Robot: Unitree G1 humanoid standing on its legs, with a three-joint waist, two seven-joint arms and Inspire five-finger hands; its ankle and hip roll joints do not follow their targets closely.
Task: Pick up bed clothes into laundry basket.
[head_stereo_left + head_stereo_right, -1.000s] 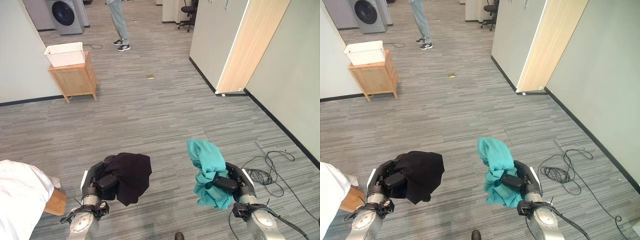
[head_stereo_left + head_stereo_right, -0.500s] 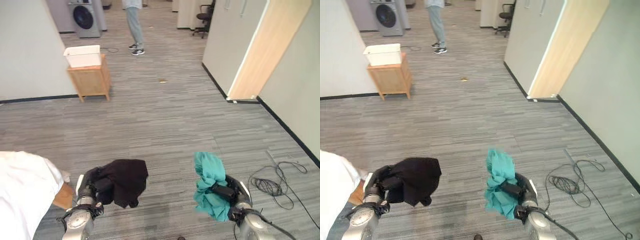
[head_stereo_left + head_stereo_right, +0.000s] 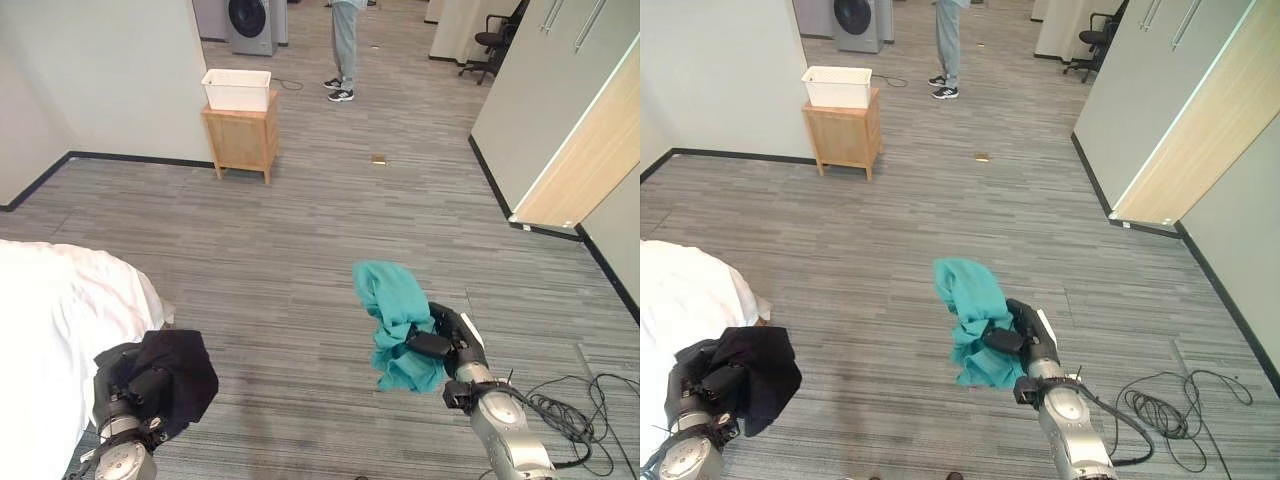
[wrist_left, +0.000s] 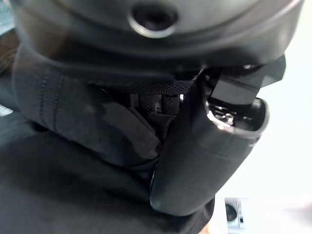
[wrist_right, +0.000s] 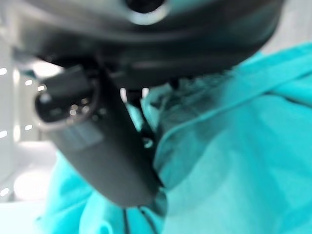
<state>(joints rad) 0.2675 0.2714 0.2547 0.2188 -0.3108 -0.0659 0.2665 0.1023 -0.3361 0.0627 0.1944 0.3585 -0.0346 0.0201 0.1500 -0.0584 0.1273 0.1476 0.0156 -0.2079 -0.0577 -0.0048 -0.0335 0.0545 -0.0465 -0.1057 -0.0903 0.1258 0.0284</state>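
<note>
The left hand (image 3: 135, 388) sits at about 7 o'clock in the head views, its fingers curled round a bunched black garment (image 3: 180, 380) that hangs off the hand above the floor. In the left wrist view the thumb (image 4: 209, 156) presses into the dark cloth (image 4: 73, 185), which fills the space under the palm.

The right hand (image 3: 440, 345) sits at about 5 o'clock and holds a teal garment (image 3: 395, 320). The cloth stands up in a hump above the hand and droops in folds below it, clear of the floor. In the right wrist view the thumb (image 5: 102, 151) lies against the teal cloth (image 5: 234, 161), which is gathered into the grip.

A bed (image 3: 50, 330) with white bedding lies at 9 o'clock, just beside the left hand; the black garment hangs near its edge.

Far off at 11 o'clock a white laundry basket (image 3: 237, 89) rests on a small wooden cabinet (image 3: 240, 140) against the wall, well apart from both hands. Beyond it at 12 o'clock stands a washing machine (image 3: 248, 20), and a person's legs (image 3: 343, 45) show near it. The floor (image 3: 300, 230) is grey striped carpet. At 2 o'clock the light wooden side of a tall cabinet stands against the wall, and an office chair (image 3: 492, 35) shows at 1 o'clock.
</note>
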